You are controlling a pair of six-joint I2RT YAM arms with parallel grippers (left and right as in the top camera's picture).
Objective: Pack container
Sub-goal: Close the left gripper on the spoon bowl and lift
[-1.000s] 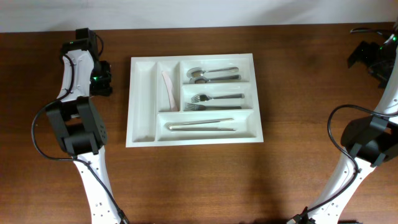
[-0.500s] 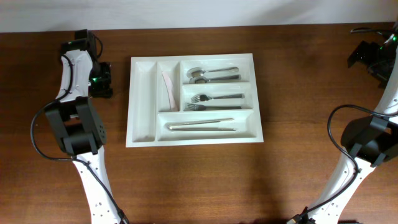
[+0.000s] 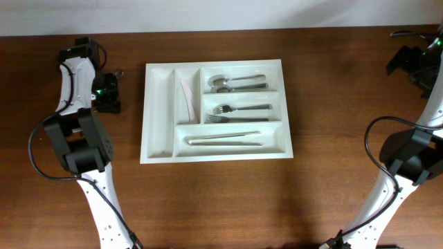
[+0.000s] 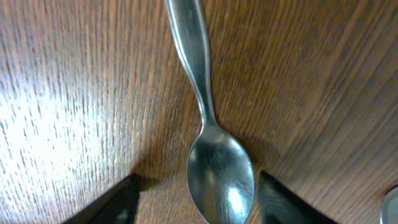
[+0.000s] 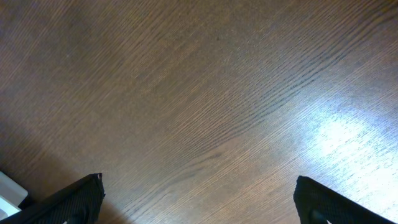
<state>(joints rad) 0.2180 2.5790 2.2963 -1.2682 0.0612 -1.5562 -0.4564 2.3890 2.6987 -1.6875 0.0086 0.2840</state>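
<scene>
Two robot arms flank a dark wooden table (image 3: 221, 207), with a strip of white wall (image 3: 208, 14) behind it. At centre sits the white container (image 3: 158, 111), with cutlery (image 3: 239, 111) lying in four of its five compartments. The right gripper (image 5: 199, 199) hangs wide open over bare wood near the far right corner. The left gripper (image 4: 198, 199), fingers parted, straddles the bowl of a steel spoon (image 4: 214, 168) lying on the table left of the container. Since a second ago the left arm (image 3: 76, 135) has drifted slightly toward the table's left edge. The container, cutlery and right arm (image 3: 408, 155) are unmoved.
</scene>
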